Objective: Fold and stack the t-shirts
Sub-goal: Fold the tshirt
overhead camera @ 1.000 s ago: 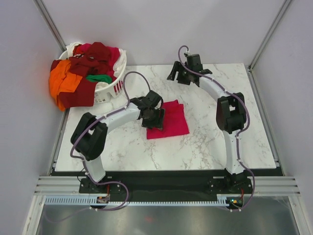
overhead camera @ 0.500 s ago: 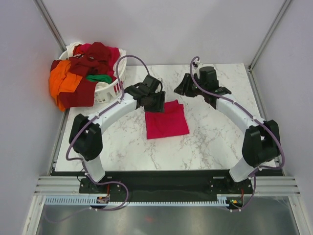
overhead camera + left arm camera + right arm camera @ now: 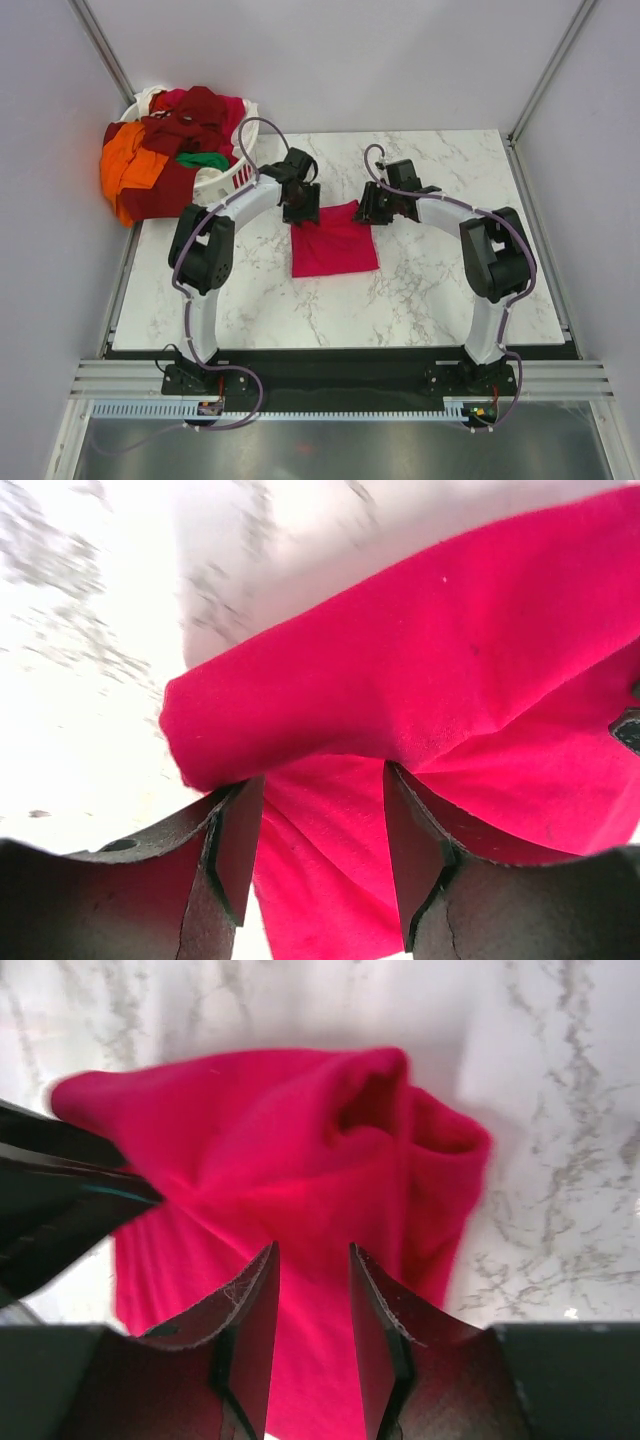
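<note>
Our left gripper (image 3: 322,780) and right gripper (image 3: 313,1250) stand part-open astride the far corners of the crimson-pink t-shirt (image 3: 335,245), mid-way across the table (image 3: 440,285); whether either pinches it we cannot tell. We judge a fold is starting: next, secure both corners and carry them evenly nearward

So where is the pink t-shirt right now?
Top view: the pink t-shirt lies folded near the middle of the table, with the left gripper at its far-left corner and the right gripper at its far-right corner.
</note>
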You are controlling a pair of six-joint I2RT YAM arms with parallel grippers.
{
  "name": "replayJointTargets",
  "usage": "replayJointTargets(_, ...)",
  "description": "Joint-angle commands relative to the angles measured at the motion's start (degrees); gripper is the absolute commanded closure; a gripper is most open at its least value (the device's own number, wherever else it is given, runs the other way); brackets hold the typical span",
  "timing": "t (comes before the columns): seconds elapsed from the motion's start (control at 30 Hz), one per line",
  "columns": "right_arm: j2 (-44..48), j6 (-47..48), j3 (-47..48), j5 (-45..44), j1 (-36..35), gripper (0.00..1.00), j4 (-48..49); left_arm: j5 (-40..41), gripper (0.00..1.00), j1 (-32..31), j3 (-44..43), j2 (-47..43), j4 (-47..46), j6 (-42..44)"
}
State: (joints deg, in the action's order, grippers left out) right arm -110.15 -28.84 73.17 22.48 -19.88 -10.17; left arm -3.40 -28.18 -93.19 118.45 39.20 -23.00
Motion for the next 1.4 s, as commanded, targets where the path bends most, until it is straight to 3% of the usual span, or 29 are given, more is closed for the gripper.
replayJointTargets(0.0, -1.6, 0.4, -0.1, -6.7, -0.1, 0.58, 0.3, -2.2, 0.42, 2.2, -3.3, 1.3, -1.5, 2.5)
replayJointTargets(0.13, -4.7, 0.4, 0.8, -16.8, 0.5, 0.56, -5.0, -5.8, 0.42, 5.2, -2.6, 2.7, -3.1, 1.7)
replayJointTargets(0.23, -5.6, 0.5, 0.9, -19.1, 0.5, 0.55, -6.4, -7.1, 0.41, 6.2, -1.8, 3.5, -3.4, 1.6)
replayJointTargets(0.4, 2.2, 1.9, 1.1, -28.8, -1.5, 0.56, -8.5, -5.5, 0.37, 5.3, -0.3, -2.6, -3.3, 1.5)
replayJointTargets(0.43, 3.6, 2.6, 1.8, -29.9, -2.0, 0.55, -9.1, -4.5, 0.34, 4.9, -0.2, -4.4, -3.3, 1.6)
replayJointTargets(0.5, 6.7, 3.6, 4.3, -28.4, -3.4, 0.54, -9.9, -3.3, 0.17, 4.0, 0.7, -7.8, -3.2, 1.7)
replayJointTargets(0.57, 7.6, 4.7, 7.3, -25.5, -4.1, 0.46, -9.8, -3.3, 0.03, 3.7, 1.9, -12.8, -3.2, 1.0)
replayJointTargets(0.6, 7.3, 4.8, 8.3, -21.2, -4.2, 0.41, -9.5, -3.4, 0.01, 3.5, 3.6, -14.4, -3.2, 0.6)
replayJointTargets(0.63, 6.7, 4.9, 9.2, -20.1, -4.3, 0.29, -9.1, -3.5, 0.00, 3.4, 4.6, -15.7, -3.3, 0.2)
replayJointTargets(0.67, 5.0, 4.8, 11.3, -19.5, -4.3, 0.25, -9.0, -3.6, 0.00, 3.4, 6.6, -18.0, -3.2, -0.3)
replayJointTargets(0.93, -7.8, 7.2, 22.5, -18.9, -4.2, 0.12, -9.2, -6.4, 0.00, 3.3, 19.7, -29.7, -2.9, -1.9)
replayJointTargets(1.2, -14.7, 7.7, 25.4, -14.7, -4.1, 0.19, -8.5, -4.6, 0.00, 3.4, 32.9, -47.2, 2.6, -0.8)
replayJointTargets(1.3, -15.2, 7.1, 24.5, -13.2, -4.2, 0.30, -7.1, -3.1, 0.00, 3.4, 36.8, -52.4, 3.2, 0.1)
replayJointTargets(1.37, -15.7, 6.8, 24.1, -12.9, -4.2, 0.48, -6.6, -1.4, 0.00, 3.4, 39.4, -54.7, 3.3, 0.5)
